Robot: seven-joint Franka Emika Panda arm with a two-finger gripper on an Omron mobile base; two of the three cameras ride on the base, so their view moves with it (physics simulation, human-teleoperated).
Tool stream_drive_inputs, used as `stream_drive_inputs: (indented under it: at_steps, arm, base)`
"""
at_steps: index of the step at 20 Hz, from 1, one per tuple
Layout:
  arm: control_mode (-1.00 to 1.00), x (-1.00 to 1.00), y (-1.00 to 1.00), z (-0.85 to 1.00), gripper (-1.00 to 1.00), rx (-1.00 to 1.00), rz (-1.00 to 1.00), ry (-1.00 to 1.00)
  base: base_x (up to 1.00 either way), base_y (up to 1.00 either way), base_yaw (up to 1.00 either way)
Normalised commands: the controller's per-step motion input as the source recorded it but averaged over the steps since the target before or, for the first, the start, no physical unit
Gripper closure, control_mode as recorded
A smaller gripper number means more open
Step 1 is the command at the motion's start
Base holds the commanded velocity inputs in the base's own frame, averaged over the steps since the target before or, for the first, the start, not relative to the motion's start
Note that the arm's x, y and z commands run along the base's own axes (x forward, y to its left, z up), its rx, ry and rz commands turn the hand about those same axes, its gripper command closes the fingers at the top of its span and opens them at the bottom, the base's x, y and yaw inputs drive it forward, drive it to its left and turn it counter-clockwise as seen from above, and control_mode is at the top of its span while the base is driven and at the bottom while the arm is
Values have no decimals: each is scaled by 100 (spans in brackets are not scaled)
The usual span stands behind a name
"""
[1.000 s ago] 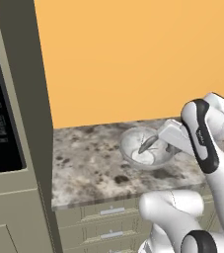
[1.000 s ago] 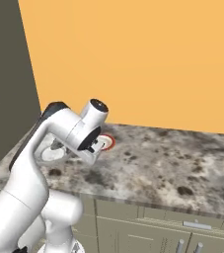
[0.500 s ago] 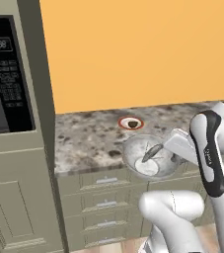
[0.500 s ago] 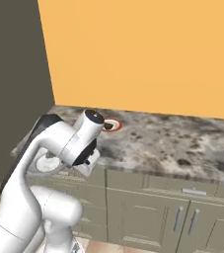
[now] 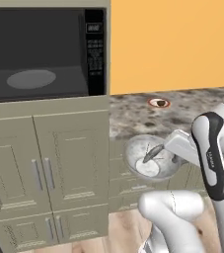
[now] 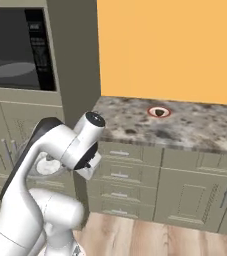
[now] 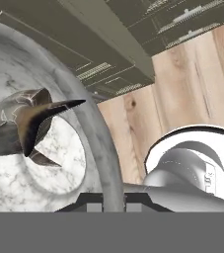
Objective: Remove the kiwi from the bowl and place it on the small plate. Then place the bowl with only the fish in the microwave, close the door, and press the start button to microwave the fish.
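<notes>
My gripper (image 5: pixel 171 148) is shut on the right rim of the pale bowl (image 5: pixel 150 158) and holds it in the air, off the counter and in front of the lower cabinets. The grey fish (image 5: pixel 153 152) lies alone inside it. In the hand view the gripper (image 7: pixel 114 202) straddles the bowl's rim (image 7: pixel 101 143), with the fish (image 7: pixel 27 121) close by. The kiwi (image 5: pixel 160 103) rests on the small plate (image 5: pixel 159 103) far back on the counter; the right base view shows the same plate (image 6: pixel 158 112). The microwave (image 5: pixel 34 54) stands open at upper left, its door out of view.
The microwave's button panel (image 5: pixel 94 49) runs along its right side. Beige cabinet doors (image 5: pixel 49 163) sit below it. The speckled stone counter (image 6: pixel 195 127) stretches to the right with drawers under it. Wooden floor (image 7: pixel 182 84) lies beneath the bowl.
The base has moved, so both base views now face the microwave. The bowl, still gripped, now hangs before the cabinets. The kiwi stays on the plate.
</notes>
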Motion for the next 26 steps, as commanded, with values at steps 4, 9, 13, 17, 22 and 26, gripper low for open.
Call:
stream_drive_inputs:
  at_steps: [4,9,13,17,22,26]
  arm:
    - [100,0,0,0,100,0,0,0]
    - [100,0,0,0,100,0,0,0]
    - [100,0,0,0,100,0,0,0]
    - [100,0,0,0,100,0,0,0]
    - [100,0,0,0,100,0,0,0]
    - [100,0,0,0,100,0,0,0]
  base:
    - [-7,100,-2]
    - [13,91,-14]
    - [52,54,-21]
    - [11,6,-6]
    - [1,11,0]
    - [36,32,0]
